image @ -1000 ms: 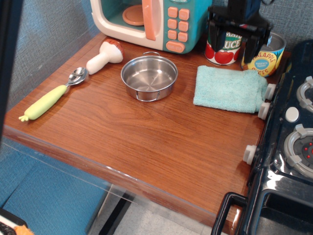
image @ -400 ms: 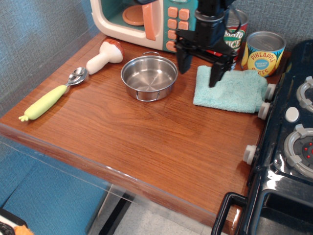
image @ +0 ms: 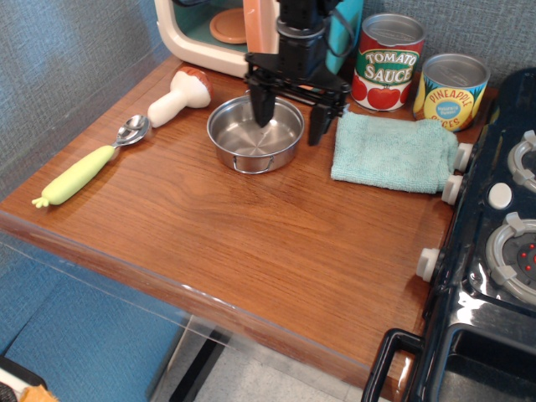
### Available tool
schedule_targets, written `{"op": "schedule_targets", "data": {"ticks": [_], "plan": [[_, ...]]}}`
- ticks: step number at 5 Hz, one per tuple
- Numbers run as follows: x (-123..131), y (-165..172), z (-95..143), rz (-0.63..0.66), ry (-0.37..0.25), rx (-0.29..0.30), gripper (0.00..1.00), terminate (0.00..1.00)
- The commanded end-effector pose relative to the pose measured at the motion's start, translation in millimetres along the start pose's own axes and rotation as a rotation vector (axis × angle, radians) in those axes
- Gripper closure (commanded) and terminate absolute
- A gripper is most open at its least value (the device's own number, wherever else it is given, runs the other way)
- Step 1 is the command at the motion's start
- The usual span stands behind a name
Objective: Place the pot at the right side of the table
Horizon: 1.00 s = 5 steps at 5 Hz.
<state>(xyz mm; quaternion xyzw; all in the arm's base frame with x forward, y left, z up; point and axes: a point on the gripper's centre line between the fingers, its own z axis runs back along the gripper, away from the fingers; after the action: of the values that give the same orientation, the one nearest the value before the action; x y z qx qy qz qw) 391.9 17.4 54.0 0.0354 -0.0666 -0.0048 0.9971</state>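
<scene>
The shiny steel pot (image: 248, 138) sits on the brown wood table (image: 251, 243), left of centre near the back, empty, with its wire loop handles at front and back. My black gripper (image: 290, 119) hangs open over the pot's right rim. One finger is over the inside of the pot, the other is outside it to the right. It holds nothing.
A teal cloth (image: 394, 152) lies right of the pot. A tomato sauce can (image: 388, 63) and a pineapple can (image: 452, 90) stand behind it. A toy microwave (image: 226, 29) is at the back, a toy mushroom (image: 178, 96) and spoon (image: 90, 162) at the left, and a black toy stove (image: 494, 251) at the right.
My gripper has moved left and down, from in front of the cans, over the cloth, to the pot's right rim. It stays open. The pot has not moved.
</scene>
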Motion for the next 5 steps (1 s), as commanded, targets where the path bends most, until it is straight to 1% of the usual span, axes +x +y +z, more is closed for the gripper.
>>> {"op": "schedule_targets", "data": {"ticks": [1,2,3,5], "plan": [[5.2,8.3,-5.4,0.047,0.008,-0.009,0.00,0.00],[4.4,6.3,-9.2,0.047,0.011,-0.010,0.00,0.00],[2.9,6.4,-11.3,0.050,-0.006,-0.017,1.00,0.00],[0.4,3.4,-13.6,0.040,-0.004,-0.020,1.00,0.00]]}}
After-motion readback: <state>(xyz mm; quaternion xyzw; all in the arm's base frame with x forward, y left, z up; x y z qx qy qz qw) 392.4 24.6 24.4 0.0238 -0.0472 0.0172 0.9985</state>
